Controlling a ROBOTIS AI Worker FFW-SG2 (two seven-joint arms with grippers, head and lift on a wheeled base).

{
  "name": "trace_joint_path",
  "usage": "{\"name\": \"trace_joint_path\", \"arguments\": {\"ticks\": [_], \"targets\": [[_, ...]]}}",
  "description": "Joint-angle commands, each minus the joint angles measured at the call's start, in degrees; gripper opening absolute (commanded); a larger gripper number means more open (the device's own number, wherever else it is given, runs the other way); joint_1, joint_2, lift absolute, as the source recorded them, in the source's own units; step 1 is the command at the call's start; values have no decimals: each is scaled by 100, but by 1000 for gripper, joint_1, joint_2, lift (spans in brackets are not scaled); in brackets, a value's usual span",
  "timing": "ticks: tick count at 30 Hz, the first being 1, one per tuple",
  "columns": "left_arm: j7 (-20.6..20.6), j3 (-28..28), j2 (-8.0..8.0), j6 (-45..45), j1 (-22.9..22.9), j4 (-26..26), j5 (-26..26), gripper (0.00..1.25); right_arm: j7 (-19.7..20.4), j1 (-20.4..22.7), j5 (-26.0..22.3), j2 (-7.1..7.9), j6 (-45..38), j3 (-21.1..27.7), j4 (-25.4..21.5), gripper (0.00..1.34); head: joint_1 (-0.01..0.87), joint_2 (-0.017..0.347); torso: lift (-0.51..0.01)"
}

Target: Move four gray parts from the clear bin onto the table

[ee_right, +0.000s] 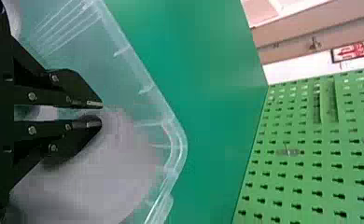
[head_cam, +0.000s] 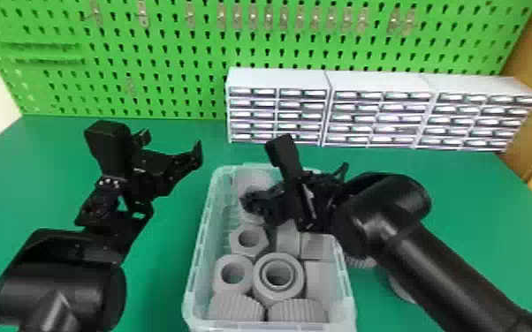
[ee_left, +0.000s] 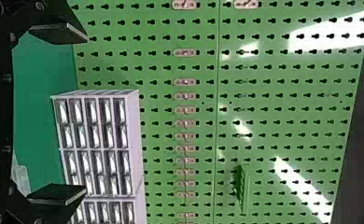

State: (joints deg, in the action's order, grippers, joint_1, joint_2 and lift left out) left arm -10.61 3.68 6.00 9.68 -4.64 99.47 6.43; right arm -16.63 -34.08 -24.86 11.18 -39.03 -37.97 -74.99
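The right gripper (head_cam: 252, 204) is inside the clear bin (head_cam: 204, 223), right at a large gray part (ee_right: 101, 175); I cannot tell whether it is clamped on it. More gray parts (head_cam: 278, 254) lie in the bin nearer the robot than this gripper. The left gripper (head_cam: 171, 145), fingers wide apart, is over the worktop (head_cam: 168, 265), left of the bin.
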Motion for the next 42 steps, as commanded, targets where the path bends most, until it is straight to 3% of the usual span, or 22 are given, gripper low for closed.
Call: {"name": "trace_joint_path", "arguments": {"ticks": [1,10,27,38,42], "targets": [[-2,-8,-2,17,25,20,-2,1100,28,191,174,60,-254,308,-367,264,686,26,-50],[-2,-26,-2,25,43,38,-2,1100,37,437,403,130,-509,730,-930,264,686,26,-50],[-2,-26,-2,34,43,38,-11,1098,72,402,464,122,-597,669,-956,264,686,26,-50],[-2,-34,-2,34,43,38,-11,1098,90,340,464,87,-1133,589,-1009,265,686,26,-50],[-2,-34,-2,34,43,38,-11,1097,274,349,473,87,-1529,589,-1097,265,686,26,-50]]}}
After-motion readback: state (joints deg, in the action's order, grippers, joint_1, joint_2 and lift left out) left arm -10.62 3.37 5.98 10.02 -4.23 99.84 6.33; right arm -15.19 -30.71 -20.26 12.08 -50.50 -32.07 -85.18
